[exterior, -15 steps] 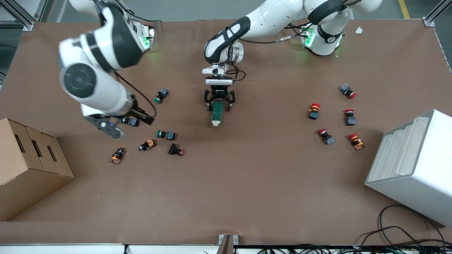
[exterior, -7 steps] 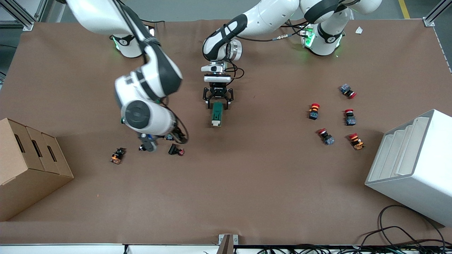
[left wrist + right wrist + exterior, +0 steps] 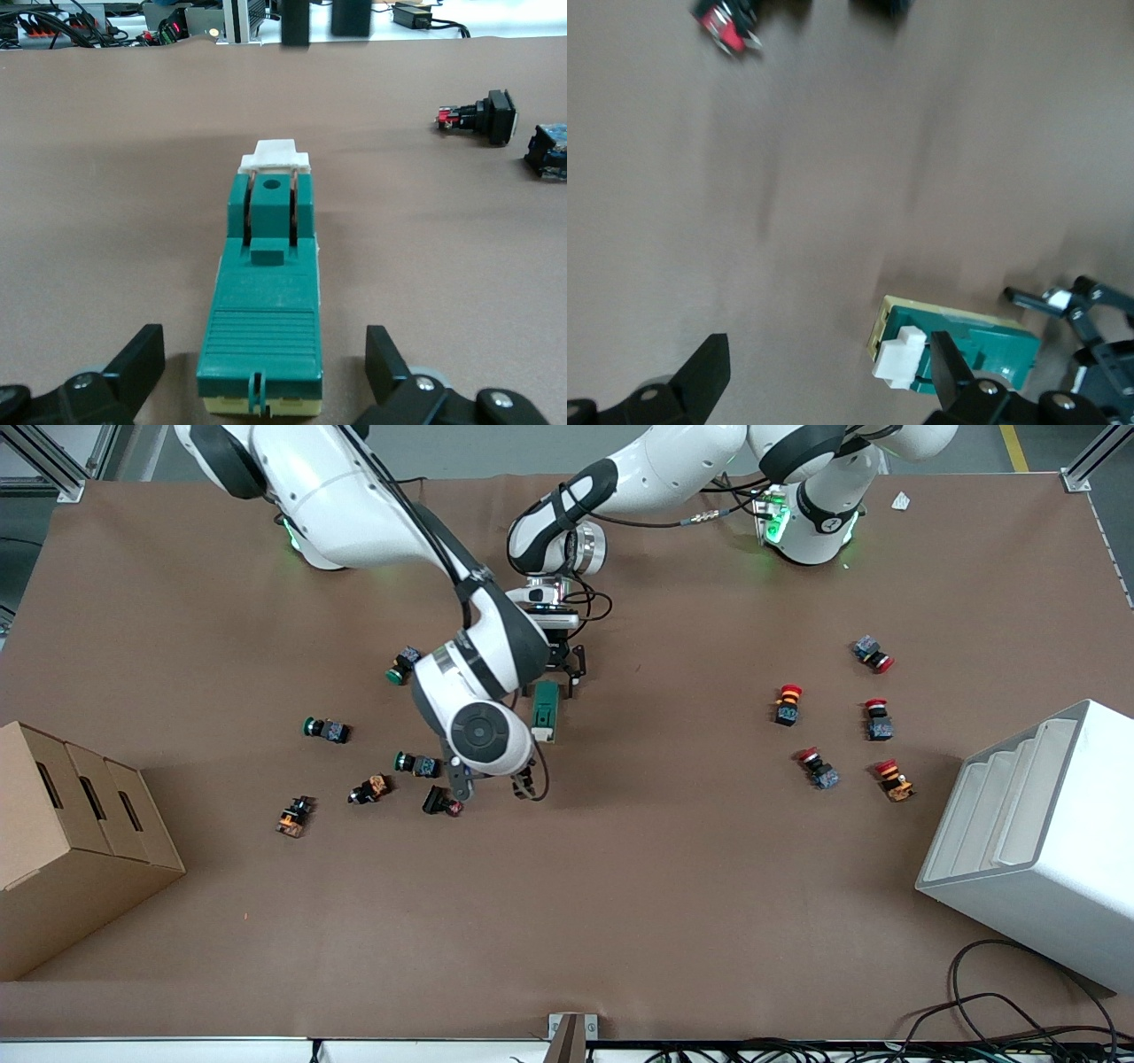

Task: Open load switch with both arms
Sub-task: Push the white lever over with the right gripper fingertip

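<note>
The load switch (image 3: 545, 707) is a dark-green block lying mid-table, its white lever (image 3: 541, 734) at the end nearer the front camera. My left gripper (image 3: 554, 677) is open astride the switch's other end; in the left wrist view the fingers (image 3: 133, 365) stand apart from both sides of the switch (image 3: 266, 292). My right gripper (image 3: 492, 782) is open, low over the table beside the lever end. In the right wrist view the white lever (image 3: 899, 359) lies just inside one finger (image 3: 950, 372), with the switch body (image 3: 979, 345) past it.
Green, orange and red push-buttons (image 3: 416, 763) lie scattered toward the right arm's end, one (image 3: 442, 802) close to my right gripper. Red-capped buttons (image 3: 817, 768) lie toward the left arm's end. A cardboard box (image 3: 71, 841) and a white bin (image 3: 1036, 841) stand at the table's ends.
The right arm has swung from over the push-buttons at its end of the table to beside the switch's lever end. The left gripper and the switch have stayed put.
</note>
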Robot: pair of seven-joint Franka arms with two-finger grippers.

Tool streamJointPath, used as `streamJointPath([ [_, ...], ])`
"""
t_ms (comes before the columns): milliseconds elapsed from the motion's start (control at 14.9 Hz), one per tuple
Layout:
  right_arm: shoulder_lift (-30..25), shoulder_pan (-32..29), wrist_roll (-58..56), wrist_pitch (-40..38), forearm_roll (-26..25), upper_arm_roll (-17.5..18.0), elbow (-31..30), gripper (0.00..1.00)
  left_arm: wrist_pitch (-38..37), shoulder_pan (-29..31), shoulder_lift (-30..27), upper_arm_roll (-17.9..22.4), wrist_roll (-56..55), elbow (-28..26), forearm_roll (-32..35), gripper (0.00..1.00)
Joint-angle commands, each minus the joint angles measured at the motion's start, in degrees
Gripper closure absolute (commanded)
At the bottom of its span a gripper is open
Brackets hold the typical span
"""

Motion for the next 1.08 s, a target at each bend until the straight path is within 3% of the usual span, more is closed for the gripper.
streamJointPath([
  [0, 3.0, 1.07, 2.21, -0.3, 3.73, -0.32, 1.87, 0.0, 0.2, -0.28, 1.87, 0.51, -0.3, 0.23, 0.27, 0.0],
  [202, 3.36, 1.25, 2.21, -3.71, 7.17, -0.23, 1.87, 0.0, 0.2, -0.63, 1.87, 1.56, -0.3, 0.67, 0.45, 0.0],
  [471, 3.28, 1.34, 2.21, -12.85, 7.26, 0.74, 3.63, 0.0, 0.2, -0.54, 1.96, 1.56, -0.74, 0.5, 0.19, 0.0],
  [1010, 3.1, 3.27, 2.3, -16.12, 7.18, 0.91, 3.89, 0.0, -0.07, -0.72, 1.96, 1.56, -0.83, 0.41, 0.19, 0.0],
])
